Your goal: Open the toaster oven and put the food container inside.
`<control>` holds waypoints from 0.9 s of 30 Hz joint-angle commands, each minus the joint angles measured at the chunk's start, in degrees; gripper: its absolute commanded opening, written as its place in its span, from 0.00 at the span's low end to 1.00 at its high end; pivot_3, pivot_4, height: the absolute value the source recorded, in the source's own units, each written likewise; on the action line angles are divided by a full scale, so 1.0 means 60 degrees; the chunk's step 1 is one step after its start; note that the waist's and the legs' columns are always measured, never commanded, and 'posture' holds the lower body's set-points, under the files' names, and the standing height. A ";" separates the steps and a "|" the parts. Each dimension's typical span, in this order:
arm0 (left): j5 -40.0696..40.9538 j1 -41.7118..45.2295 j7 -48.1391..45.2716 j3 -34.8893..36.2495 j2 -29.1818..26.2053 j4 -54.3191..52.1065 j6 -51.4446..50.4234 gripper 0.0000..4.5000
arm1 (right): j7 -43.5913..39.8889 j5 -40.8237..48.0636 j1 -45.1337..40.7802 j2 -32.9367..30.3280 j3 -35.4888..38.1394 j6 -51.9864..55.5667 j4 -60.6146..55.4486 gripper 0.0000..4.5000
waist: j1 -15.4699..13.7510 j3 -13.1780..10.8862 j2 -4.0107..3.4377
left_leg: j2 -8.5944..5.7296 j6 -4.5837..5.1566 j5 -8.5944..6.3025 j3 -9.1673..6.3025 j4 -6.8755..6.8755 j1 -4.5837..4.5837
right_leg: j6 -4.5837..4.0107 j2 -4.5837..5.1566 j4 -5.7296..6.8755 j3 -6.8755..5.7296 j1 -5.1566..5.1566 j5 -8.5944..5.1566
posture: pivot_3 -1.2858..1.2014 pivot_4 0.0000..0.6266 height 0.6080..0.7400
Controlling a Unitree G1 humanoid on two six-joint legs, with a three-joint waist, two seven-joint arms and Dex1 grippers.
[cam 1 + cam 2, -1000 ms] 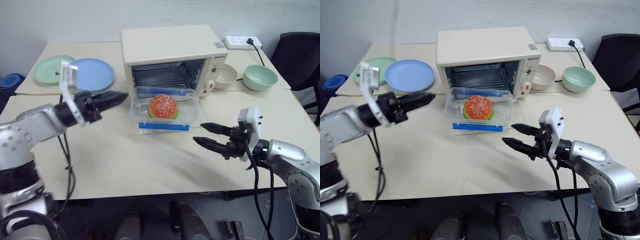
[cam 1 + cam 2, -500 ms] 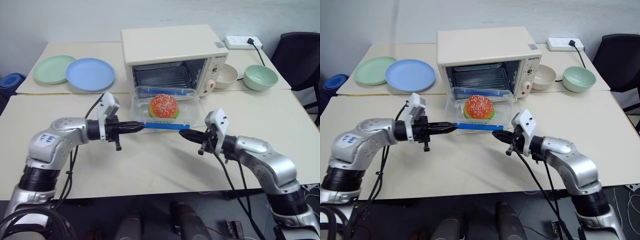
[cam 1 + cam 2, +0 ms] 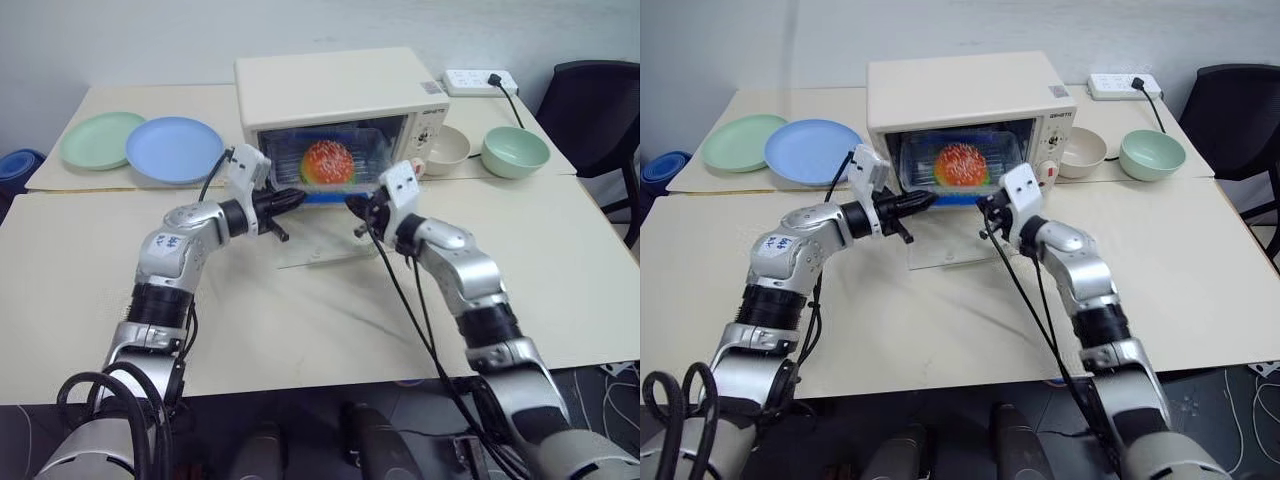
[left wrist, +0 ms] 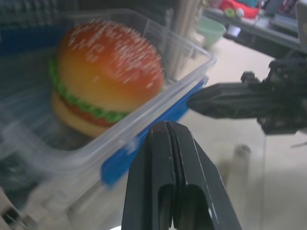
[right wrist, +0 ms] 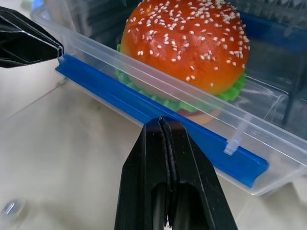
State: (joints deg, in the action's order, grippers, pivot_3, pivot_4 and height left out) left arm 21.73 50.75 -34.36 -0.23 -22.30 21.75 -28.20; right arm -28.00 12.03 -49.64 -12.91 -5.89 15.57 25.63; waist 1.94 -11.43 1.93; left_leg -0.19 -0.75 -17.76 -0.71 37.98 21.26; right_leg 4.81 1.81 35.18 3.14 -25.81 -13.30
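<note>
**Container at oven mouth**

The container point(image 3: 962, 170) sits in the open oven point(image 3: 970, 110), its blue clip toward me. My left gripper point(image 3: 927, 199) and right gripper point(image 3: 985, 205), both clenched empty, press against that clip edge from either side.

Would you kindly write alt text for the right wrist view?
A shut black gripper points at the blue clip of a clear food container holding a sesame-bun burger. The other gripper's tip nears the clip's far end.
</note>
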 commanded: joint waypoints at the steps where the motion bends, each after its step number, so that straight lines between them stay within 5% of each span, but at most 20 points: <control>1: -0.0193 0.0448 0.0322 0.0469 0.0129 0.0364 0.0520 0.00 | 0.0058 -0.0235 -0.0581 0.0194 0.0298 -0.0994 0.0849 0.01 | -0.0001 0.0000 0.0000 | -0.0001 -0.0001 -0.0001 0.0003 -0.0001 0.0004 | 0.0000 0.0003 0.0002 0.0001 -0.0005 0.0000 | 0.52 0.24 1.00; 6: 0.0484 -0.0117 -0.0545 0.0838 -0.0450 -0.1015 -0.0448 0.00 | -0.0486 -0.0119 -0.0230 0.0068 0.0302 -0.1050 0.0234 0.01 | 0.0014 0.0001 -0.0001 | -0.0007 0.0000 -0.0003 0.0016 -0.0002 0.0067 | 0.0005 0.0023 -0.0011 0.0006 -0.0067 0.0001 | 0.52 0.24 1.00; 10: 0.1705 -0.1291 -0.1860 0.1515 -0.1967 -0.3170 -0.1788 0.00 | -0.1098 0.0375 0.1232 -0.0616 0.0458 0.0051 -0.2403 0.01 | 0.0035 0.0001 -0.0001 | -0.0001 -0.0046 0.0022 0.0028 0.0008 0.0187 | 0.0004 0.0027 0.0057 0.0023 -0.0227 0.0000 | 0.52 0.24 1.00; 18: 0.3881 -0.3287 -0.4318 0.3539 -0.5332 -0.5312 -0.3508 0.45 | -0.1386 0.1770 0.4687 -0.2404 0.1269 0.2948 -0.7194 0.00 | -0.0007 0.0000 -0.0001 | -0.0013 -0.0018 0.0017 0.0046 0.0018 0.0173 | -0.0017 0.0040 0.0065 0.0013 -0.0235 -0.0011 | 0.52 0.24 1.00; 22: 0.4023 -0.3896 -0.5060 0.4124 -0.6235 -0.5165 -0.3442 0.73 | -0.0838 0.1644 0.5853 -0.2516 0.1630 0.3253 -0.7523 0.00 | 0.0002 -0.0001 0.0000 | 0.0003 0.0000 0.0007 0.0044 0.0004 -0.0067 | -0.0069 -0.0037 -0.0016 -0.0015 0.0036 -0.0049 | 0.52 0.24 1.00; 27: 0.3910 -0.4275 -0.5203 0.4337 -0.6531 -0.5090 -0.3169 1.00 | -0.0271 0.1115 0.5919 -0.2119 0.1560 0.2671 -0.6343 0.00 | 0.0003 0.0000 0.0001 | 0.0014 0.0006 0.0005 0.0072 -0.0007 -0.0105 | -0.0120 -0.0059 -0.0028 0.0007 0.0065 -0.0090 | 0.52 0.24 1.00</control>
State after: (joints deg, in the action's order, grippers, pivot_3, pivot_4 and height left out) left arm 44.82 24.91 -65.22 23.96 -60.54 -8.39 -48.26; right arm -30.80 19.59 -13.28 -26.06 2.74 33.70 -13.48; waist 1.96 -11.43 1.93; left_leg -0.11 -0.70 -17.75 -0.27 37.93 20.62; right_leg 4.31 1.46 35.04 3.18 -25.44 -13.72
